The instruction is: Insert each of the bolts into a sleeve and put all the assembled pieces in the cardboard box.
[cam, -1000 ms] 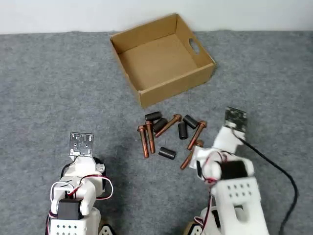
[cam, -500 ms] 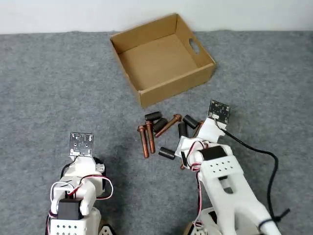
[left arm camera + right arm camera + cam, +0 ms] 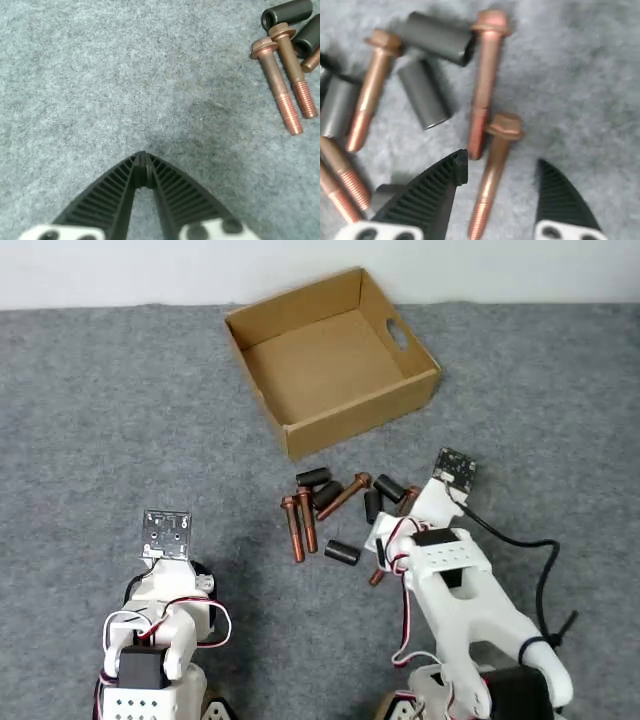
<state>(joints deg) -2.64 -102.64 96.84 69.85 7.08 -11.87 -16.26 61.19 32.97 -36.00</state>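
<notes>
Copper bolt inside spread rt pincer (wrist view), dark sleeve near.

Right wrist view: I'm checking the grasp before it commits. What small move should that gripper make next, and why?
Probably lower slightly and close. The right gripper is open, with a copper bolt lying between its fingers, roughly along them. A second bolt ends close to one fingertip, so centring on the first matters.
</notes>
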